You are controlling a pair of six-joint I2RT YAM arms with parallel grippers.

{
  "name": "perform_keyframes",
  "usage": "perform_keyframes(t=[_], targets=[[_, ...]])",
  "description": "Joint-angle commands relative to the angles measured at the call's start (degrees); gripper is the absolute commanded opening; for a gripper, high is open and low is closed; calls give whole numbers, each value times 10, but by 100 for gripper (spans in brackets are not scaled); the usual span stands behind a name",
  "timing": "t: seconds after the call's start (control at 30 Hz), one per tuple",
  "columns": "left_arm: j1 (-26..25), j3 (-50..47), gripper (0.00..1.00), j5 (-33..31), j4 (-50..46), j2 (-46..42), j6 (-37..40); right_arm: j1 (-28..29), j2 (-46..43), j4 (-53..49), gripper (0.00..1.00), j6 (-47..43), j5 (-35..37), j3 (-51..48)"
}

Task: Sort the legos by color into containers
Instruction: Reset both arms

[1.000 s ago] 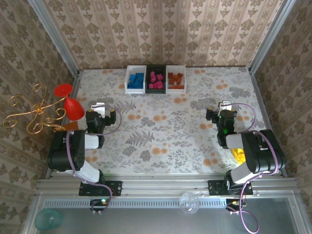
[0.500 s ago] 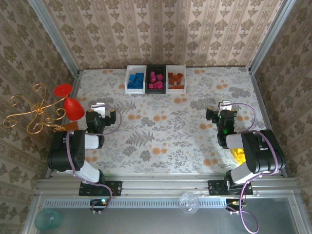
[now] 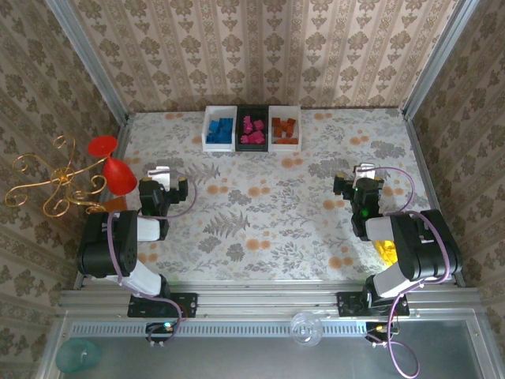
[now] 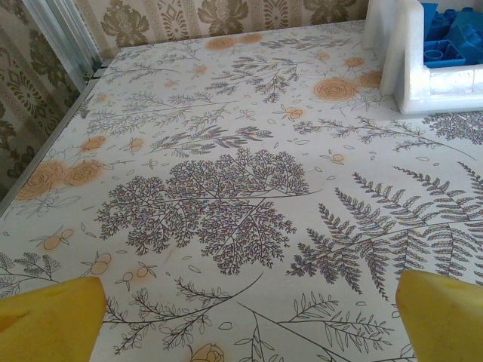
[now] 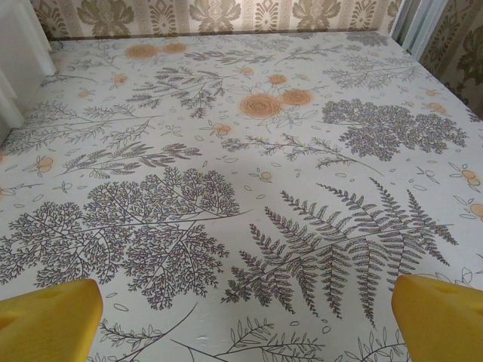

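Far edge: 3 containers (image 3: 252, 108) in a row, with legos (image 3: 220, 132) inside, grouped blue, pink and orange-brown. I see the left gripper (image 3: 162, 174) and right gripper (image 3: 365, 171) spread wide, holding nothing, with patterned table (image 3: 268, 205) between them and the containers. A red object (image 3: 118, 175), perhaps a glass, flanks the left arm; a yellow object (image 3: 387, 251) flanks the right.

Wide-open right gripper (image 5: 241, 324), yellow fingertips (image 5: 45, 320) in both lower corners, floral-patterned table (image 5: 249, 166) spread between and beyond them, white container (image 5: 16, 68) wall at far left, patterned wallpaper (image 5: 226, 13) behind.
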Motion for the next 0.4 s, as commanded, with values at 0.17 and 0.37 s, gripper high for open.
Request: perform_keyframes(t=[0.17, 0.37], targets=[[1, 8, 100, 1, 1, 0, 3, -1, 3, 9, 100, 4, -4, 13], [2, 8, 100, 3, 0, -1, 3, -1, 0, 15, 100, 4, -5, 8]])
